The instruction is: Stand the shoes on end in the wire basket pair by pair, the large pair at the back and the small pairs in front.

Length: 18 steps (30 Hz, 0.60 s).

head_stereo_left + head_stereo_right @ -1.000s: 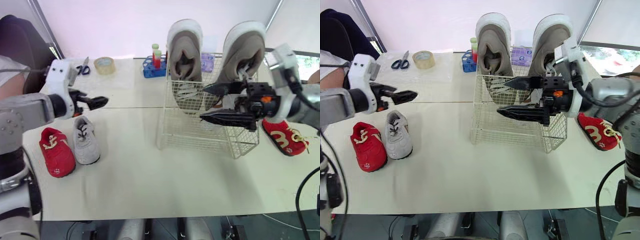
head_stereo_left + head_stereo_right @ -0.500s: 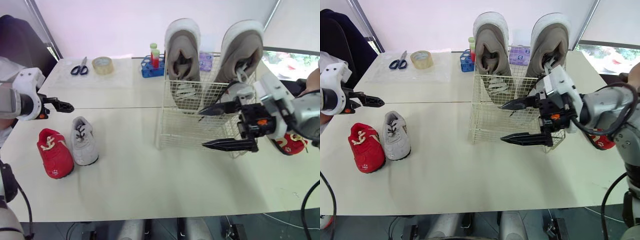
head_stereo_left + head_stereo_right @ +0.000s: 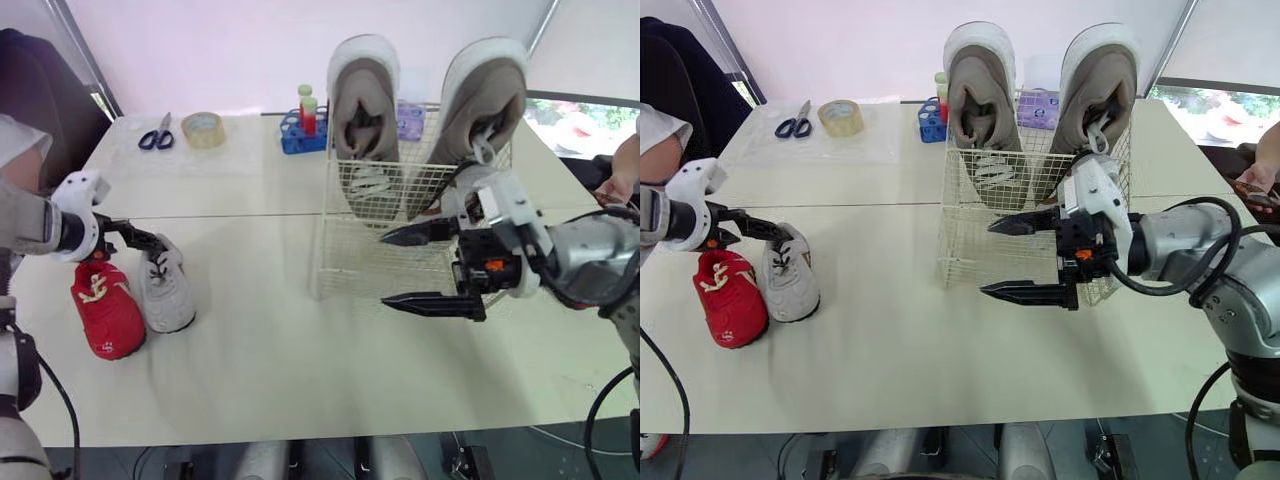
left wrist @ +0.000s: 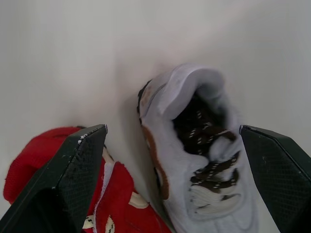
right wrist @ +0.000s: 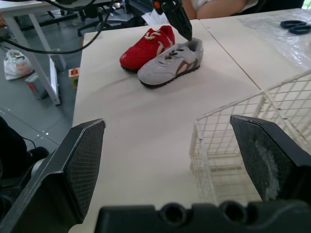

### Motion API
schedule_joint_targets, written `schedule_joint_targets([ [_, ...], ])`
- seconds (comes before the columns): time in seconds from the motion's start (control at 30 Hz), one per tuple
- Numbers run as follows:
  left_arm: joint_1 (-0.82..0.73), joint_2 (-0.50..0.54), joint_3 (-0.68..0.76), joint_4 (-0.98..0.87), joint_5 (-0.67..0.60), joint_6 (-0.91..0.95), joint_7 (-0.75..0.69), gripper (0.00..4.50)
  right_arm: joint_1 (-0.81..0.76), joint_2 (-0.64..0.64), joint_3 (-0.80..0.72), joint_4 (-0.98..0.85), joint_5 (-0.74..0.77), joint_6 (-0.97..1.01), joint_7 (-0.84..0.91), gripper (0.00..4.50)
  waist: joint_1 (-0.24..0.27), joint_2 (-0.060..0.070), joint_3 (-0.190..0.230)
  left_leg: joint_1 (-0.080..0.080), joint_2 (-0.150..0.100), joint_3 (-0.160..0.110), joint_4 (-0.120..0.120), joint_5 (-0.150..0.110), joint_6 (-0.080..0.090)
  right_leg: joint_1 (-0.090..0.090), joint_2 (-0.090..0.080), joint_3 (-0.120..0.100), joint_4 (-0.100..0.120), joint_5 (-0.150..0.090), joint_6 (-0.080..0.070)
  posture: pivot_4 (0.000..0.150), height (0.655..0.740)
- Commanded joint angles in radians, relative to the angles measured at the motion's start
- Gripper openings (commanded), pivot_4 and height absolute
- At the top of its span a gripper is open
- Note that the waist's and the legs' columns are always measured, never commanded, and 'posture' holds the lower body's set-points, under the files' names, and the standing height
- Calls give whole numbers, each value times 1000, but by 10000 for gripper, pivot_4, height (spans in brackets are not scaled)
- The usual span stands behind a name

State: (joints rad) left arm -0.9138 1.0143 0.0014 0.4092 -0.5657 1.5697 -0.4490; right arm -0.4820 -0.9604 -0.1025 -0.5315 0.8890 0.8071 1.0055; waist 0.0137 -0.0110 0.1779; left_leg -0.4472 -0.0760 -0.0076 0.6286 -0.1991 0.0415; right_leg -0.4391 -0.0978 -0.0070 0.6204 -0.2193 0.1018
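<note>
Tabletop (image 3: 300, 370) holds grey shoe (image 3: 170, 295) lengthwise, toe toward robot; both jaws spread.

1. I see the wire basket (image 3: 345, 268), white and upright on the table, right of centre.
2. The left large shoe (image 3: 362, 100) and right large shoe (image 3: 487, 95), grey-beige with white soles, stand on end along its back. Their toes are down inside and their openings face me.
3. The small red shoe (image 3: 105, 312) with white laces lies flat at far left.
4. The small grey shoe (image 3: 168, 295) with dark laces lies right against it, toe towards me.
</note>
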Motion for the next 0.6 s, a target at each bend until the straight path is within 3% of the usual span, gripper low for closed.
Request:
schedule_joint_targets([
  [0.03,14,-27,-38,66,78,-82,-7,45000,9,-13,-25,-18,-39,-18,-31,44444,0,0,0,0,0,0,0,0,0,0,0,0,0,0,0,1500,7400],
  [0.13,7,-73,-50,117,111,-128,-26,45000,6,-10,-23,-20,-49,-22,-34,44444,-1,0,-1,1,0,1,0,0,0,1,-1,0,0,1,-1,1500,7400],
  [0.17,4,-89,-51,132,123,-144,-29,39890,4,-8,-20,-21,-52,-22,-37,45000,-1,0,-1,1,0,1,0,0,0,1,-1,0,0,1,-1,1500,7400],
  [0.2,2,-104,-50,144,135,-157,-29,37595,5,-8,-19,-21,-58,-25,-38,45000,-2,0,-1,1,0,1,0,0,0,1,-1,0,0,1,-1,1500,7400],
  [0.4,-2,-150,15,174,181,-191,-8,7652,22,-27,-30,-26,-74,-25,-25,45000,1,1,-2,2,0,1,1,0,0,2,-1,0,0,1,-1,1500,7400],
  [0.47,-7,-165,80,174,181,-232,9,173,18,-32,-36,-24,-71,-21,-19,45000,2,1,-2,3,0,1,1,0,0,3,-1,0,0,1,-1,1500,7400],
  [0.6,-36,-204,241,101,160,-280,64,173,7,-42,-45,-1,-73,-22,-4,45000,4,-1,-1,2,1,1,2,0,0,3,-1,-1,0,1,-1,1500,7400],
])
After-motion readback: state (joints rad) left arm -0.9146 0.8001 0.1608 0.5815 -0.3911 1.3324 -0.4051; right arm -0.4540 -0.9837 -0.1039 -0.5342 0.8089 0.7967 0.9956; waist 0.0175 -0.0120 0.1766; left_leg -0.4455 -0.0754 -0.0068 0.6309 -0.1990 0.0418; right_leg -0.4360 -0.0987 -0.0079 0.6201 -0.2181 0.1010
